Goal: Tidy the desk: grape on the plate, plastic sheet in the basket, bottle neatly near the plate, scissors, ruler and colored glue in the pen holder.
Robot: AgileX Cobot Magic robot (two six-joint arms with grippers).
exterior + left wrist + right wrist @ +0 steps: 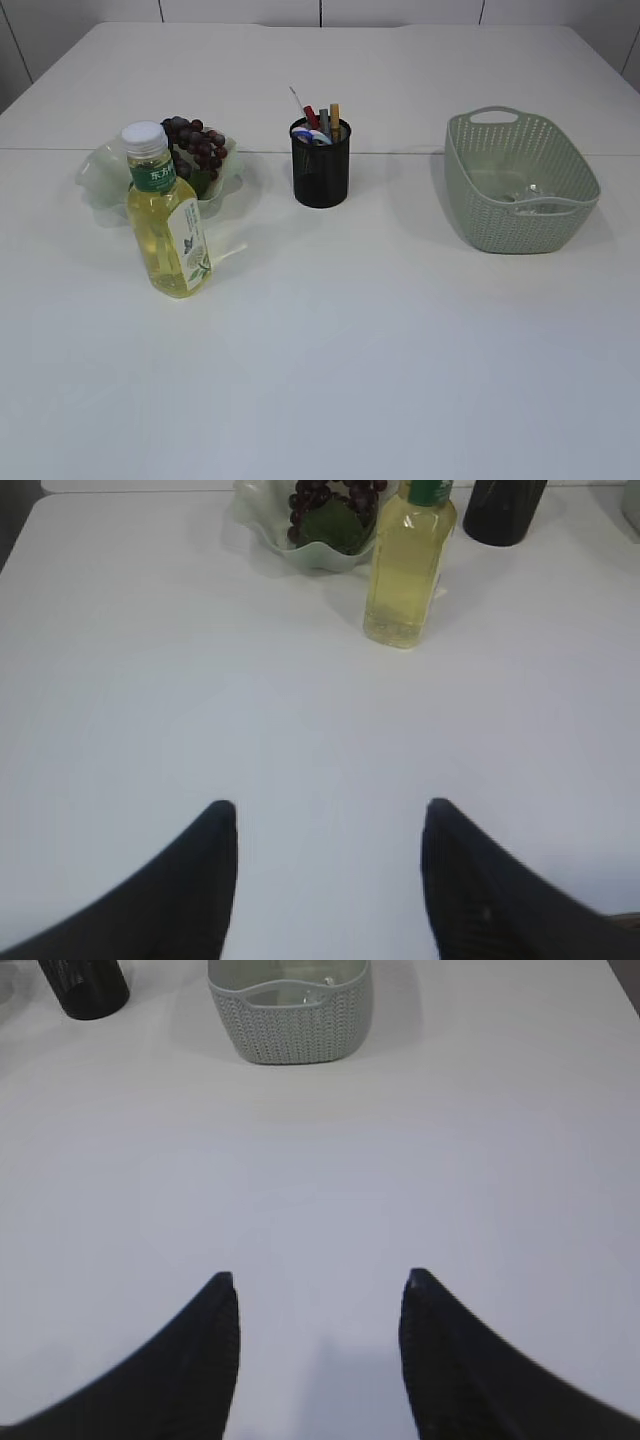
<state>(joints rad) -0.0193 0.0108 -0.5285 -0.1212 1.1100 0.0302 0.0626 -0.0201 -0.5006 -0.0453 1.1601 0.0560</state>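
Observation:
A dark grape (195, 143) bunch lies on the pale green plate (100, 175) at the left, also seen as grape (330, 495) on the plate (320, 558). A bottle (168, 215) of yellow drink with a white cap stands upright just in front of the plate; bottle (405, 565). The black mesh pen holder (321, 165) holds scissors (312, 135), a ruler (297, 102) and colored glue (334, 118). In the green basket (520, 185) lies the clear plastic sheet (525, 193); basket (290, 1010). My left gripper (330, 815) and right gripper (318, 1285) are open over bare table, holding nothing.
The white table (350, 350) spreads wide in front of the objects. The pen holder (85, 985) shows at the right wrist view's top left and pen holder (505, 510) at the left wrist view's top right.

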